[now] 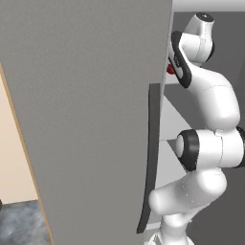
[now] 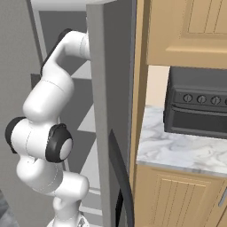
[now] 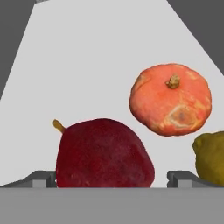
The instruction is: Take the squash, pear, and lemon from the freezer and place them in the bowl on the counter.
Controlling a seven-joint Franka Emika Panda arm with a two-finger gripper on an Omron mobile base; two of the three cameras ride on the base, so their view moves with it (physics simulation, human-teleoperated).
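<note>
close on a dark red pear (image 3: 104, 153), short tan stem tilted up-left, sitting between the gripper's (image 3: 111, 178) two wide-spread fingertips (image 3: 43, 178); contact with either tip hard to tell. beyond and right, an orange squash (image 3: 170, 99), stem up, apart from the pear. at the right edge, a dull yellow lemon (image 3: 211, 156), cut off by the frame. all resting on a pale grey freezer shelf (image 3: 96, 61).

Even, flat rendered light, hardly any shadows or glare; textures perhaps slightly soft up close.
</note>
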